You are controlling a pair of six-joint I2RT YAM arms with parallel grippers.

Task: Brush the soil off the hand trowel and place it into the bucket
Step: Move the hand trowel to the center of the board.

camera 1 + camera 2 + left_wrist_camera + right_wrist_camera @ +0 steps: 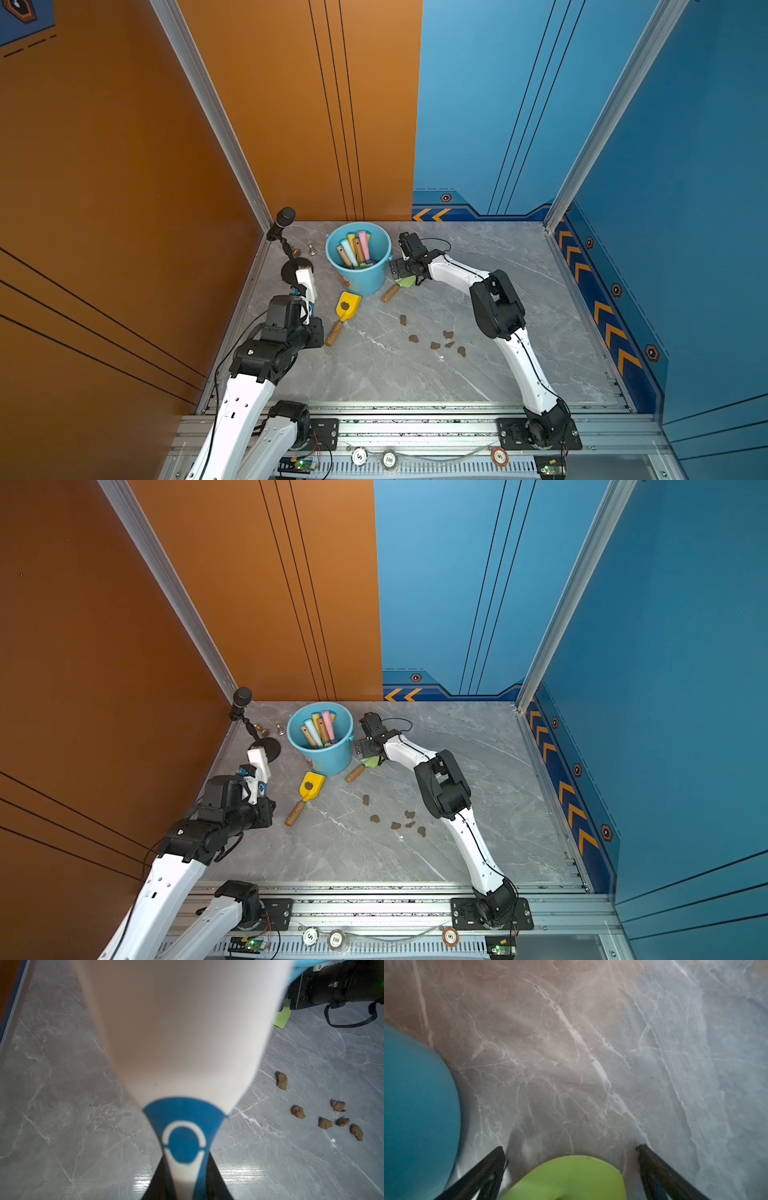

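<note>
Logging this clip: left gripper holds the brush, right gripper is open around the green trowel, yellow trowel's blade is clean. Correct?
No: a soil lump sits on the blade of the yellow trowel, as both top views show. The left gripper holds the brush; the right gripper is open around the green trowel.

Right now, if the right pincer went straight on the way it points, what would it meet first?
Probably the grey tabletop; the right pincer stands open astride the green trowel blade.

The brush (182, 1032) is a blurred white mass across the left wrist view, hiding much of the worktop (62, 1084). In the right wrist view the green trowel (566, 1178) and bucket (415, 1105) are blurred and cut off.
</note>
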